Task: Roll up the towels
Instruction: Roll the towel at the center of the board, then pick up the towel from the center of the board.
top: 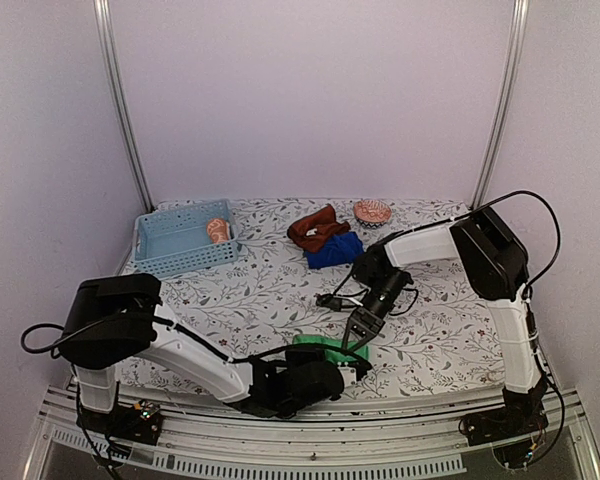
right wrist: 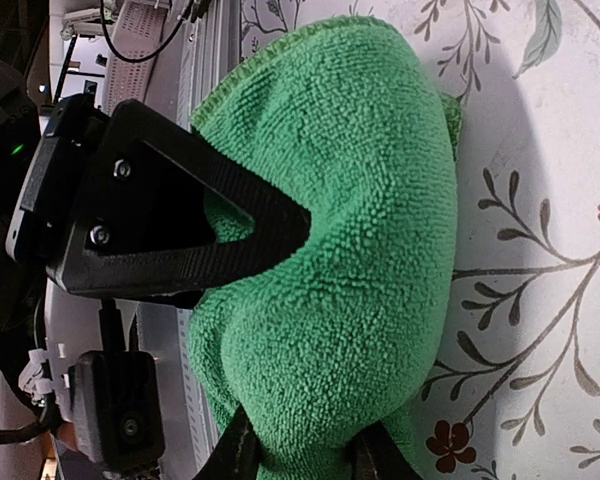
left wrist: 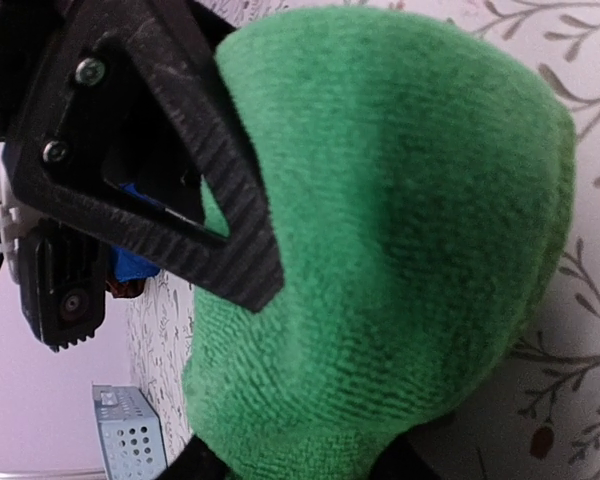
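1. My left gripper (left wrist: pixel 280 380) and right gripper (right wrist: pixel 300 340) each pinch the bunched green towel (top: pixel 323 346).
2. The towel sits mid-way along the worktop's (top: pixel 280 290) near edge.
3. By the far edge I see the rust-brown towel (top: pixel 315 226) touching the blue towel (top: pixel 336 251).
4. The orange towel (top: pixel 217 230) lies in the basket (top: pixel 170 245) at the far-left corner.

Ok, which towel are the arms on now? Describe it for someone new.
On the flowered table, look at the middle of the near edge. The green towel lies bunched there, with the left pincer and right pincer both at it. It is the only green cloth; the blue towel and brown towel lie at the far side.
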### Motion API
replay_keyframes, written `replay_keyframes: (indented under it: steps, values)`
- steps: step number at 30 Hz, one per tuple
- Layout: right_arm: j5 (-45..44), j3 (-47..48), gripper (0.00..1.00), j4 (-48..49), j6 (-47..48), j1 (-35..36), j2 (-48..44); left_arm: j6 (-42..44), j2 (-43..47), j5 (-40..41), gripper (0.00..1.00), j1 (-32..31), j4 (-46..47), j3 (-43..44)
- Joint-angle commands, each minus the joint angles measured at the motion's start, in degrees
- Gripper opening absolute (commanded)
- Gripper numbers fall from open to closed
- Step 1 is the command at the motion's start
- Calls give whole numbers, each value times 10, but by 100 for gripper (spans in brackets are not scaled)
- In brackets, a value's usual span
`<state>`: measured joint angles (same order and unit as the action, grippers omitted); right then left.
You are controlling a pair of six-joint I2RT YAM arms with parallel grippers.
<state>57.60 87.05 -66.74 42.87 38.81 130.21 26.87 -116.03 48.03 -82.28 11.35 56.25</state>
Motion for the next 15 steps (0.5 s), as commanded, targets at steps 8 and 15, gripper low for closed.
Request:
replay_keyframes:
  steps: [8, 15]
  values:
    - [-54, -14, 51, -31, 20, -19, -82, -12, 0, -69, 3, 51, -22, -1]
    - [-98, -36, 72, -31, 14, -97, -193, -43, 50, -81, 0, 74, -40, -4]
